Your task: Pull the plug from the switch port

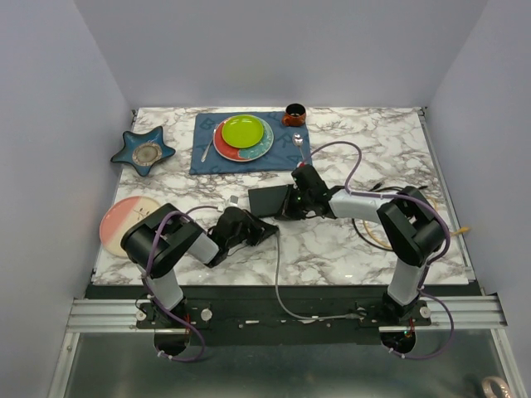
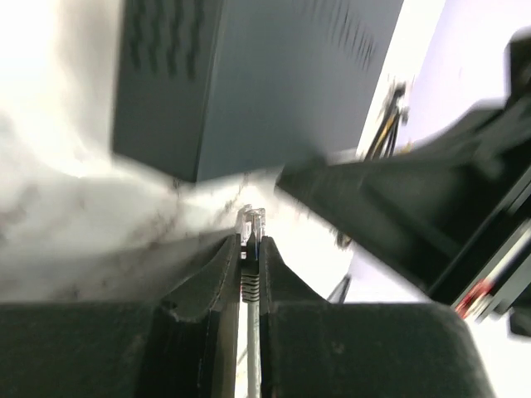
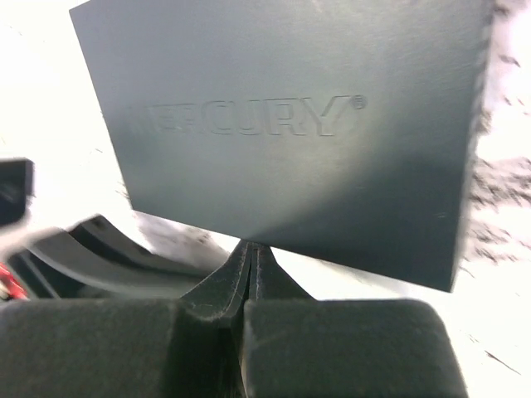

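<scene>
The switch (image 1: 267, 199) lies flat on the marble tabletop (image 1: 357, 249), near the middle, just on the near side of the blue cloth mat (image 1: 282, 153). In the right wrist view its matte-black top carries raised lettering that reads MERCURY.

The left fingers (image 2: 222, 259) are narrow and pinch the cable's grey boot just behind the clear plug (image 2: 253, 222). The plug's tip stands free of the switch, a little way off its near corner, with bare marble between them. The cable runs back between the two pads toward the camera.

The right fingers (image 3: 231, 280) are pressed together with nothing visible between them. Their tips meet the near edge of the switch at about its middle. Whether they press on it or only touch it cannot be told. In the top view this arm reaches in from the right, and the left arm comes in from the near left, so the two wrists sit close on either side of the box.

On the mat sit a lime-green plate (image 1: 242, 131) stacked on a red-and-teal plate (image 1: 262, 147), a fork (image 1: 207, 151) to their left and a spoon (image 1: 298, 141) to their right. An orange mug (image 1: 294, 114) stands at the mat's far right corner. A blue star-shaped dish (image 1: 143, 151) lies at far left and a pink plate (image 1: 124, 222) at near left.
</scene>
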